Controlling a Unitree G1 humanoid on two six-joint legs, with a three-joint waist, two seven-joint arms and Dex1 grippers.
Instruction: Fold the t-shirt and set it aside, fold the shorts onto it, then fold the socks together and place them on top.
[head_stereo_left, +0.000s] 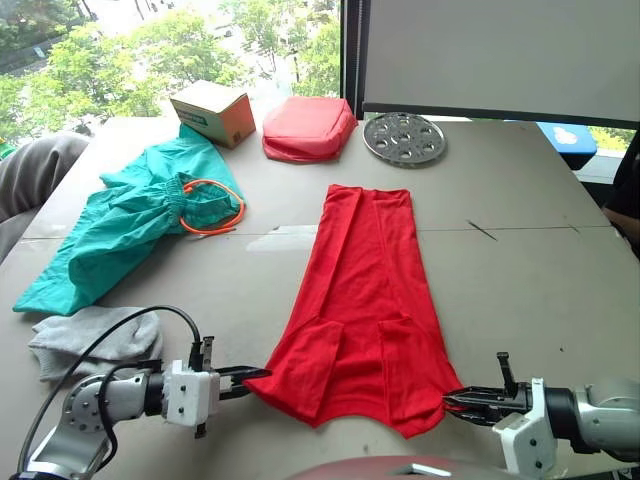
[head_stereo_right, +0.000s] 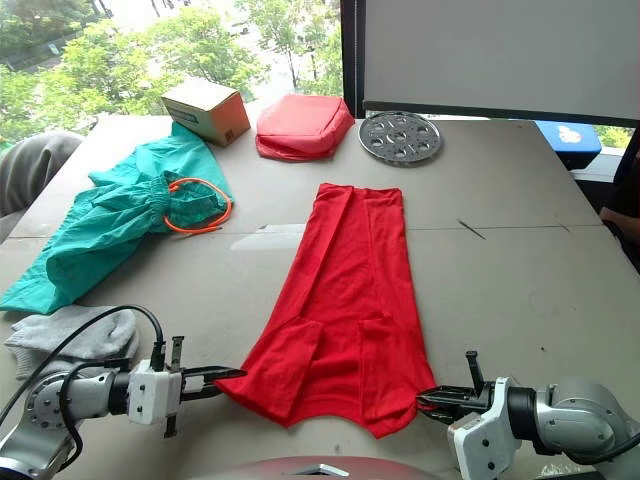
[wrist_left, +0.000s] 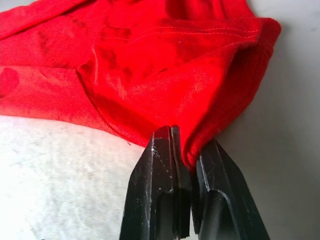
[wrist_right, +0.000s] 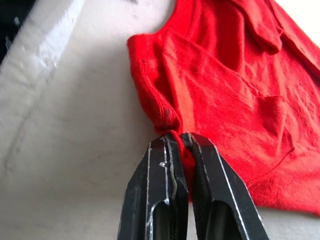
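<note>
Left end effector (head_stereo_left: 255, 376) and right end effector (head_stereo_left: 452, 400) each pinch a near corner of the t-shirt (head_stereo_left: 360, 300), ready to fold it toward the counter's (head_stereo_left: 520, 260) far edge.

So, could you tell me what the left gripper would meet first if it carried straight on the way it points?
The t-shirt itself: the left gripper is already shut on its near corner, pointing across toward the right gripper, so it would likely push into more red cloth.

Both grippers, left gripper (head_stereo_right: 232, 375) and right gripper (head_stereo_right: 428, 396), pinch the t-shirt (head_stereo_right: 345, 300) (sleeves folded in) near the tabletop's (head_stereo_right: 500, 260) front edge.
</note>
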